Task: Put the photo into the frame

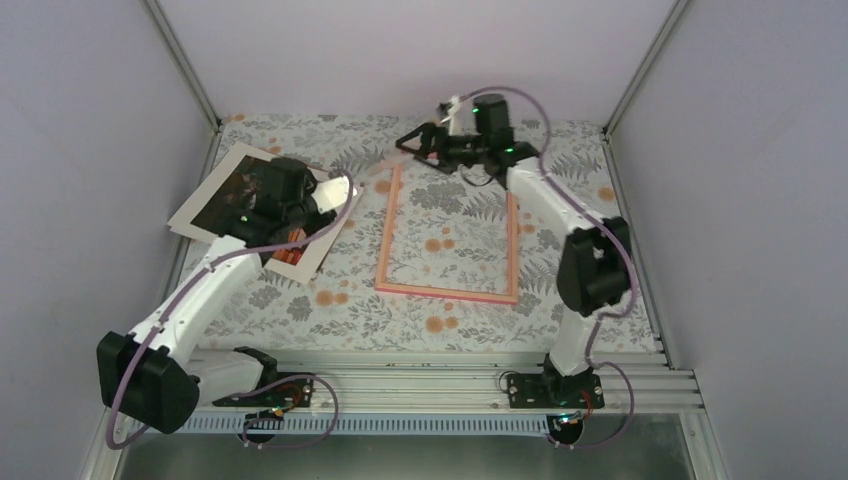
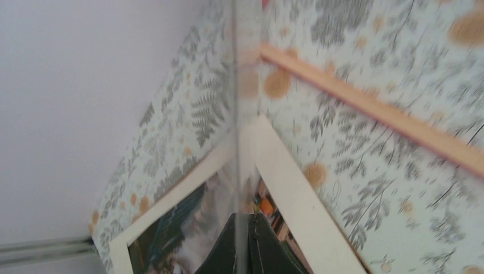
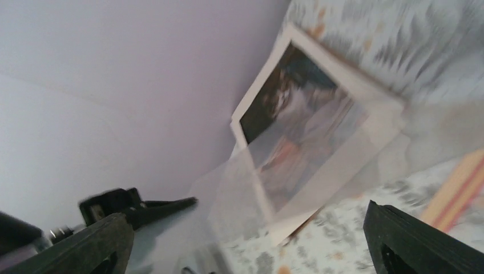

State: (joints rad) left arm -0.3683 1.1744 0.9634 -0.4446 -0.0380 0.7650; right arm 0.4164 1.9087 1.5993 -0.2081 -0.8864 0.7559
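Near: frame [image 1: 447, 293] lies flat on the desk [image 1: 340, 320], ahead of the right arm. Its long axis runs near to far. Desk pattern shows through it.

Left, a little farther: photo [image 1: 215, 200] lies flat, picture up, near the left wall [image 1: 80, 150]. It is left of the frame and apart from it, and slewed against it. Long axis, as best judged, slants from near-right to far-left. Orange-book end lies toward near-right. One corner points at the frame's left rail.

Left tool [image 2: 248, 242] is over the photo's frame-side part, fingers pressed together with no gap. In the left wrist view a thin clear strip [image 2: 245, 85] runs up from between them. Cannot tell whether they nip the photo, a clear sheet [image 3: 240, 194], or nothing.

Far: right tool [image 3: 248, 214] is high above the frame's far rail, spread full wide, holding nothing. In its own view the hazy clear sheet lies between it and the photo.

Risks, judged:
- One-spot pinch on limp paper: the print could sag or crease on the lift, and the low edge could snag a pink rail.
- Slew not taken out before lowering: corners would ride the rails and the photo would sit cocked.
- Clear sheet could drag along or slide, shifting the photo.
- Open right tool is high above the far rail: if it comes down, a nudge could skate the light frame.
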